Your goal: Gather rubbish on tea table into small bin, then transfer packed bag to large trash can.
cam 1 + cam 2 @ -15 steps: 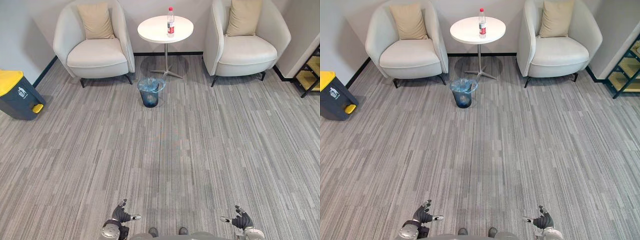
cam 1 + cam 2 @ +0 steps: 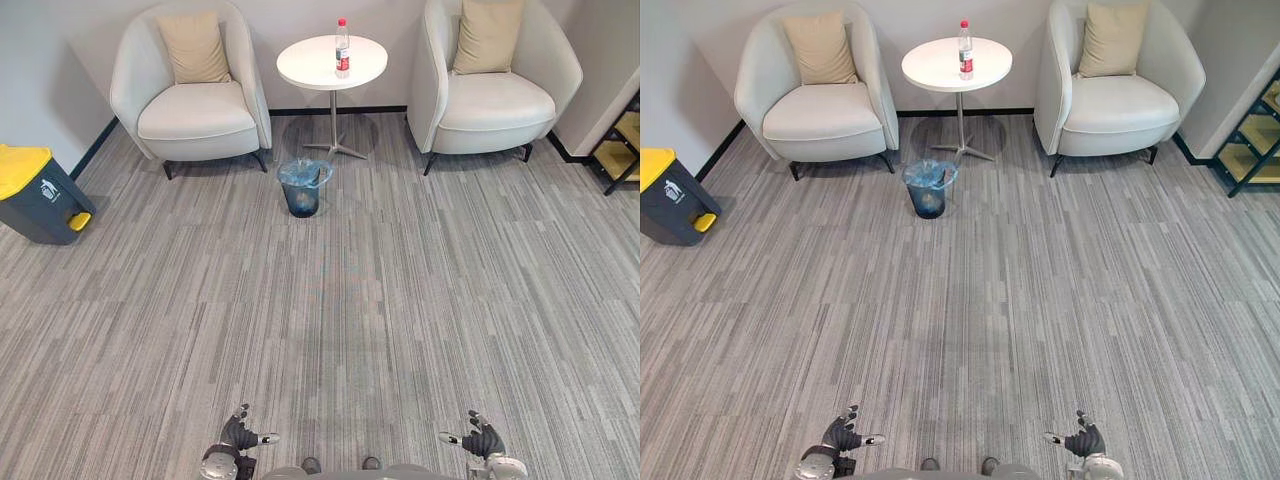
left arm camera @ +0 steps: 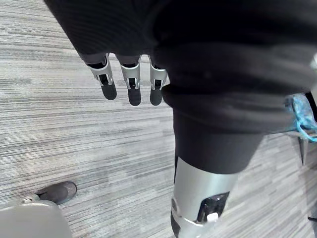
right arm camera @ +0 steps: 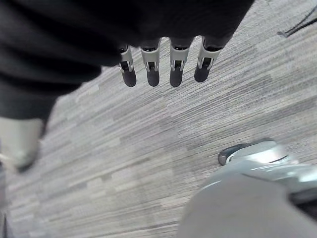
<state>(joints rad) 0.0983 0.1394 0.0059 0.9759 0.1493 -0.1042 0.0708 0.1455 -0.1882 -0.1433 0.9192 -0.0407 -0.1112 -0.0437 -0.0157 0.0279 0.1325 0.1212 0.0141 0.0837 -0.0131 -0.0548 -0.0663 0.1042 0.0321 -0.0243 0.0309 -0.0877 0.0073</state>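
A clear plastic bottle [image 2: 342, 46] with a red cap and label stands upright on the round white tea table [image 2: 318, 66] at the far side of the room. On the carpet in front of the table sits the small bin [image 2: 303, 186], lined with a blue bag. The large grey trash can [image 2: 36, 195] with a yellow lid stands by the left wall. My left hand [image 2: 239, 434] and right hand [image 2: 479, 439] hang low at the near edge, far from the table. Both are open and hold nothing, with fingers [image 3: 130, 82] and fingers [image 4: 150, 68] straight over bare carpet.
Two pale armchairs flank the table, the left armchair [image 2: 194, 88] and the right armchair [image 2: 493, 82], each with a beige cushion. A dark shelf frame [image 2: 622, 148] stands at the right wall. Wide grey striped carpet lies between me and the table.
The whole picture has shifted slightly, so the camera moved. My left hand sits a little lower in view; nothing in the room has moved.
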